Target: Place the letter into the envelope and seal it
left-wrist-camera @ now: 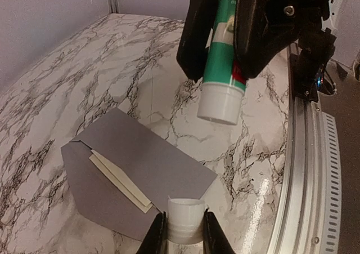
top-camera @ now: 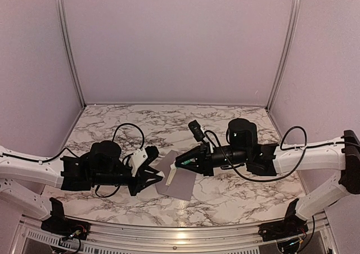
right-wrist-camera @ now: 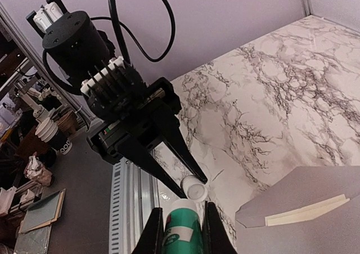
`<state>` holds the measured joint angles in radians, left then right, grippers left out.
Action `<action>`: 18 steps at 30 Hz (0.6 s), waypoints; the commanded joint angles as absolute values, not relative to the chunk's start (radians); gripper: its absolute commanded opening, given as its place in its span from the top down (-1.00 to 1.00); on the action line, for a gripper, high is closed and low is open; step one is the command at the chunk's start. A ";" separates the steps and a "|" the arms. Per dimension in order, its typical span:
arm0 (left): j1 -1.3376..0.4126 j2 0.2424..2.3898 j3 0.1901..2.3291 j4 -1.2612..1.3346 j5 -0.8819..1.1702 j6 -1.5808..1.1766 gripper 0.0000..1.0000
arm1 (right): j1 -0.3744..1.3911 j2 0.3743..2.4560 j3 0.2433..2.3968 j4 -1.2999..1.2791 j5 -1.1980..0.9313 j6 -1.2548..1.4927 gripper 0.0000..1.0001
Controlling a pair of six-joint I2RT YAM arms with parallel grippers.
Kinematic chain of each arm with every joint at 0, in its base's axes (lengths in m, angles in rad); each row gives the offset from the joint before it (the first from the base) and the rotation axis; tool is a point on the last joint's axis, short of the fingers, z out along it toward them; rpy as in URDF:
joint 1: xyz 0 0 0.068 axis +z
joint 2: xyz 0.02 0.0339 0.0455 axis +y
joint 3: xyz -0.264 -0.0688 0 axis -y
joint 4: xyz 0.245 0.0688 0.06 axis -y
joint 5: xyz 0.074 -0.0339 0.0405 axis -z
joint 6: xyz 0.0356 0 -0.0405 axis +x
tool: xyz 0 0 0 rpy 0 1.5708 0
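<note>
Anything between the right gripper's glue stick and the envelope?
Nothing visible does. The right gripper holds the glue stick in the air near the envelope; the left gripper holds a white cap off to one side.

A green-and-white tube (left-wrist-camera: 225,57) is hanging above the marbled surface (left-wrist-camera: 84,68); a white cap (left-wrist-camera: 185,220) is hovering near its white end; pale walls (top-camera: 180,40) are standing behind.

Your envelope (left-wrist-camera: 146,158): grey paper, matt, smooth, sharply creased. Letter (left-wrist-camera: 121,183): cream paper, matt. Your table top (left-wrist-camera: 67,85): marble-pattern surface, glossy, glare showed near edge. Glue tube (left-wrist-camera: 222,68): printed green-white plastic, slight sheen. Cap (left-wrist-camera: 185,214): white plastic, smooth. Edge rail (left-wrist-camera: 306,169): bare metal, satin, part ribbed. Left gripper (left-wrist-camera: 185,234), right gripper (right-wrist-camera: 183,231): black plastic, semi-gloss.
</note>
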<state>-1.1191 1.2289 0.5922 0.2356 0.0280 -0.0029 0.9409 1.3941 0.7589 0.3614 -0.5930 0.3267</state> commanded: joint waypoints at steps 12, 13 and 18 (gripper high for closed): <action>-1.118 1.136 0.660 0.319 0.307 0.147 0.75 | 1.001 1.303 0.727 0.470 -0.698 0.358 1.00; -1.118 1.137 0.664 0.320 0.308 0.147 0.75 | 1.002 1.305 0.728 0.470 -0.698 0.358 1.00; -1.118 1.142 0.670 0.329 0.319 0.152 0.74 | 1.006 1.316 0.731 0.476 -0.699 0.360 1.00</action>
<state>-1.1191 1.1538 0.6353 0.2878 0.2844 0.1318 0.9947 1.3090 0.7151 0.4377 -0.6846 0.3489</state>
